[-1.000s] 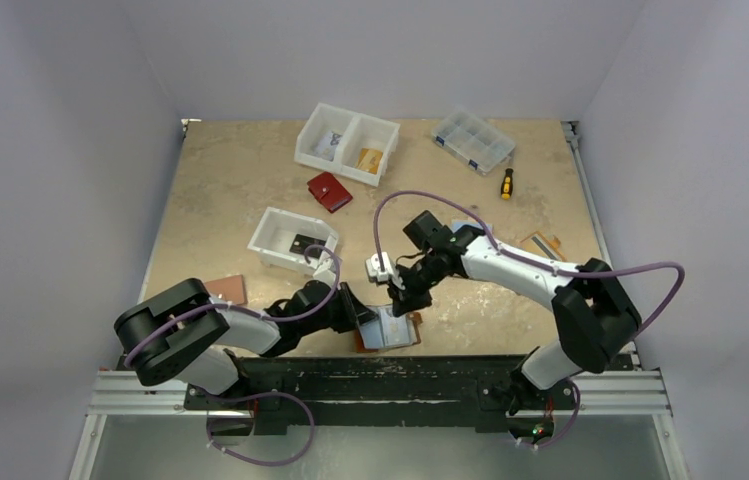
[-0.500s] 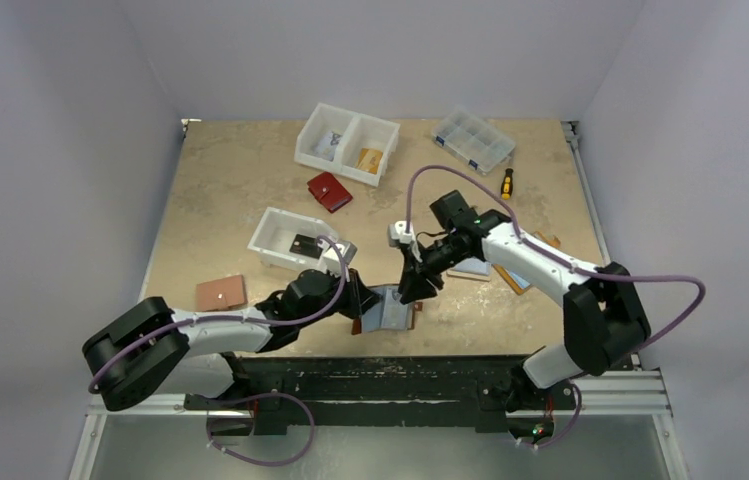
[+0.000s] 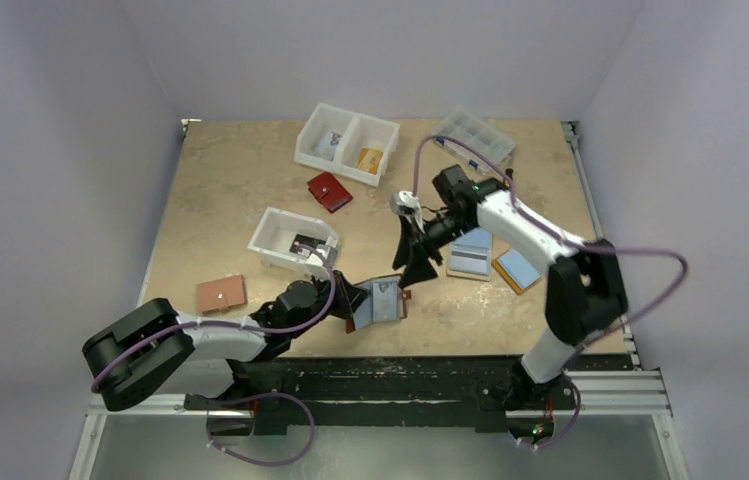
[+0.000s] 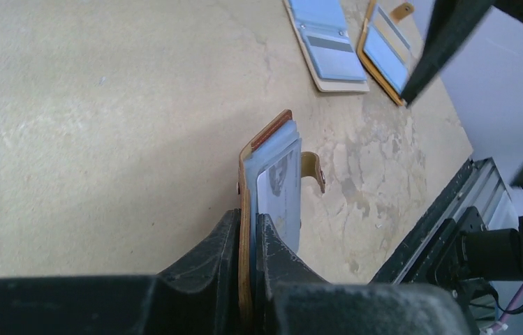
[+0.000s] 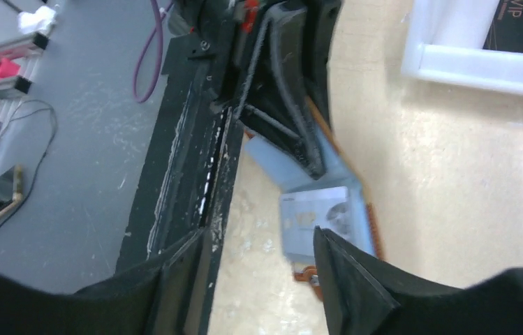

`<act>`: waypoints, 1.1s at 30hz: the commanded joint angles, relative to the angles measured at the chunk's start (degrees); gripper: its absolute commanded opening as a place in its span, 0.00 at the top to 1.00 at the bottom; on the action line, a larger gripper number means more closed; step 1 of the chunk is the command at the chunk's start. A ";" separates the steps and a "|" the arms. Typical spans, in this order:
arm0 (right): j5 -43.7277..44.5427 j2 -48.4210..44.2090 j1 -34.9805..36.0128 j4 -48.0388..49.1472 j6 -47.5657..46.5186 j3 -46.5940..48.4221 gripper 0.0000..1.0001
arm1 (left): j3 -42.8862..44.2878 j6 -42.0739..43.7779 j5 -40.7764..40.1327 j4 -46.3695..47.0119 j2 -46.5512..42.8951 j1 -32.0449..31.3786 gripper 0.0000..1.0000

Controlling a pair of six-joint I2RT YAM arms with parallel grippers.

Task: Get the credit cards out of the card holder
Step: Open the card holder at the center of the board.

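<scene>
Brown leather-like card holder [image 3: 378, 300] sits near the front edge of the counter [image 3: 230, 190], clamped edge-on in the left claw [image 4: 248, 230], whose fingers [image 4: 209, 255] are pressed together on one of its covers. In the left wrist view its long axis runs straight away from the claw, the light-blue inner panels facing right and the small snap tab [image 4: 312, 167] curling off that same side. From above it lies tilted, the blue inside turned towards the right arm; whether its lower edge touches the counter cannot be told. A pale printed card [image 5: 314, 216] shows in the blue pocket. The right claw [image 3: 418, 262] hangs just beyond the holder with its fingers spread apart, gripping nothing, pointing down at the open face. A dark card [image 3: 302, 243] lies in the white tray [image 3: 275, 235] to the left. Two other opened holders [image 3: 472, 252] lie flat on the right, and a red wallet [image 3: 329, 191] is farther back.
</scene>
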 commanded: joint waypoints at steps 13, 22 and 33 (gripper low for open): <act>9.88 -4.30 1.26 36.23 53.26 -15.82 0.35 | -4.85 -22.77 -5.83 20.17 8.60 0.31 1.00; 9.07 1.99 1.32 40.63 61.76 -16.69 0.42 | -3.44 -30.94 -3.61 22.64 15.90 1.03 1.00; 12.65 3.72 3.59 37.97 60.72 -16.71 0.43 | -2.36 -34.24 -2.55 20.58 19.58 1.40 1.00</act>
